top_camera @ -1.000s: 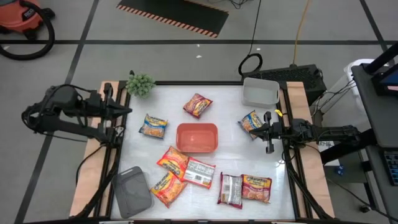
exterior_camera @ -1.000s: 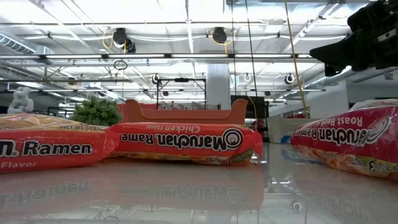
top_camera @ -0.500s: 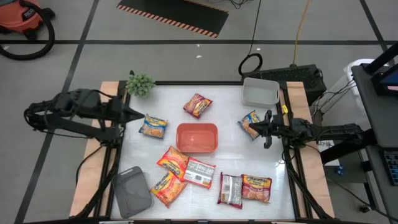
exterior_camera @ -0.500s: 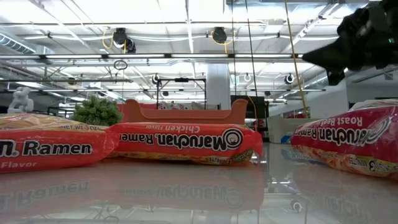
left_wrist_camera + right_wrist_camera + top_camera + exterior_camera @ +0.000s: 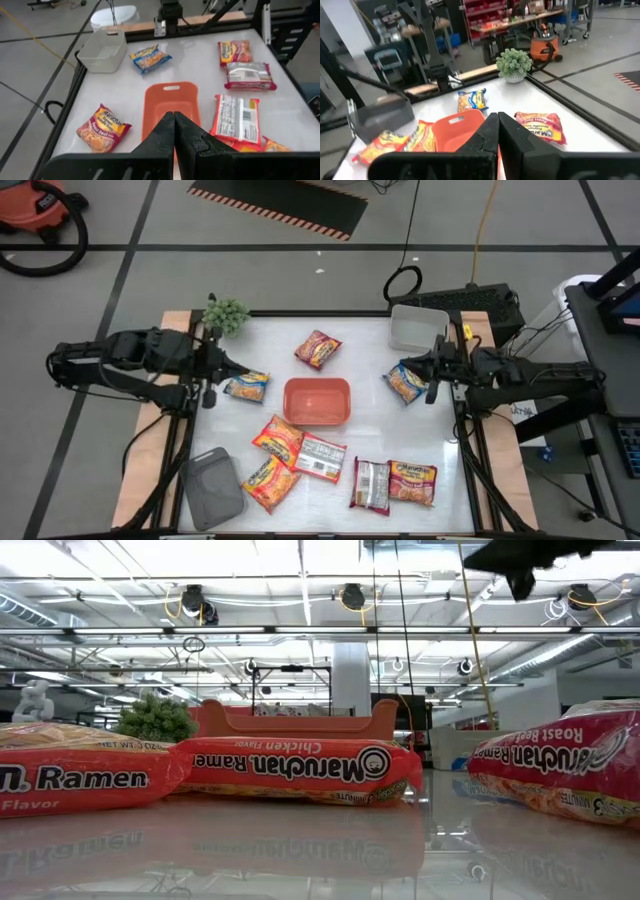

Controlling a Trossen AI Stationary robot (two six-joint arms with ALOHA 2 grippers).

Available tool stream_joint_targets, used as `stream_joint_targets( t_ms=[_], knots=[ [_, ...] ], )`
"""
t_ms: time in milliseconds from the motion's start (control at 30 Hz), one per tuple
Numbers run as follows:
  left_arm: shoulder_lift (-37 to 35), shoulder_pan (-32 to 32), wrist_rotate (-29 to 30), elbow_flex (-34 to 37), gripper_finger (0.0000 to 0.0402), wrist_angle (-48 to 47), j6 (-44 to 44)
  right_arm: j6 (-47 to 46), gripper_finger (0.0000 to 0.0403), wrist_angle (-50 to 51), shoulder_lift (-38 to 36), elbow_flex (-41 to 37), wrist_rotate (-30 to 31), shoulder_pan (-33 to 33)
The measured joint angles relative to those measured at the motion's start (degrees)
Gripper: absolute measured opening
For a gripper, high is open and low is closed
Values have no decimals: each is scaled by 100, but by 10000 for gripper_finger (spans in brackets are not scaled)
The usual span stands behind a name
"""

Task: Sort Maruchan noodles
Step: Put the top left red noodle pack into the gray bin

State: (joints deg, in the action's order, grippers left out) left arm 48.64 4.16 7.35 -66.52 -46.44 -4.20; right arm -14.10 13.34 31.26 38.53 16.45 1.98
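Looking straight down from above, the white table [image 5: 370,435] was seen to carry eight Maruchan noodles packets scattered around a red tray [image 5: 317,401] at its middle: a blue-yellow packet [image 5: 246,385] just beside the left gripper [image 5: 236,370], a red-pink packet [image 5: 317,349] toward the far edge, a second blue-yellow packet [image 5: 403,380] close to the right gripper [image 5: 412,364], and five further packets [image 5: 300,456] grouped along the near edge. A clear tray [image 5: 417,327] was placed at the far right corner, a grey tray [image 5: 213,488] at the near left corner, and a small green plant [image 5: 226,314] at the far left corner. Both grippers were held above the table with fingers pressed together and nothing between them. At table height, an orange chicken packet [image 5: 300,769] was shown before the red tray, flanked by two others, with one gripper [image 5: 520,555] raised at the upper right. Through the left wrist camera, the closed fingers [image 5: 174,131] were pointed over the red tray [image 5: 171,105]. Through the right wrist camera, the closed fingers [image 5: 495,131] were likewise aimed across that tray [image 5: 457,131], the plant [image 5: 514,63] being visible beyond.
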Motion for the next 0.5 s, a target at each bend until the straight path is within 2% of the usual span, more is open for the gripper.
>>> stream_joint_targets(
  t_ms=[200, 500],
  knots=[
    [295, 0, 224, 0, 4, 0, -16, -7, 0, 313, 896, 926, -11, 0],
    [923, -43, 229, 0, 4, -1, -234, 558, 0, 390, 1766, 1063, -4, 0]
  ],
)
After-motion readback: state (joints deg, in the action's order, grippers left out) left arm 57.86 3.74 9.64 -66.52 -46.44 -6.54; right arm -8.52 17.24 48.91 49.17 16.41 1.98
